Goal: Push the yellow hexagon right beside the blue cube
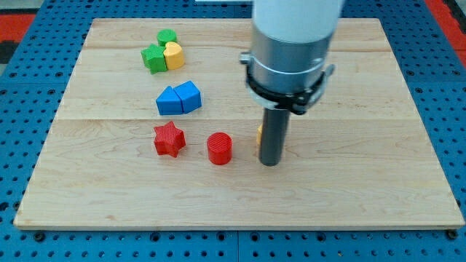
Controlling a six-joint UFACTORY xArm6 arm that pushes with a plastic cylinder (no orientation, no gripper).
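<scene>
On the pale wooden board (364,145), my tip (270,164) stands a little below centre, the straight dark rod hanging from the grey collar and white arm body (291,51) that fill the view's top middle. The tool is a bare rod with no jaws, so it neither spreads nor pinches; it presses down at the table top only.

The yellow ribbed plastic block (259,133), the task's hexagon, shows as a thin sliver at the rod's 9 o'clock edge; the rod hides most of it, so I cannot confirm its shape, nor whether my tip touches it. It sits just behind my tip, toward 12 o'clock.

At 9 o'clock from my tip, near it, stands the red ribbed plastic cylinder (219,148), and further along the same line the red ribbed plastic star (169,139). The two are apart.

At 10 o'clock from my tip lie the two blue ribbed plastic blocks, the left blue piece (169,101) touching the right blue piece (188,96); both have flat tops, and the left is a triangle, the right the cube. The yellow block lies well apart from them, toward their 4 o'clock.

Near the board's 11 o'clock corner, a green ribbed plastic block (153,58), a second green block (167,36) and a yellow heart-shaped block (174,55) huddle together, touching.
</scene>
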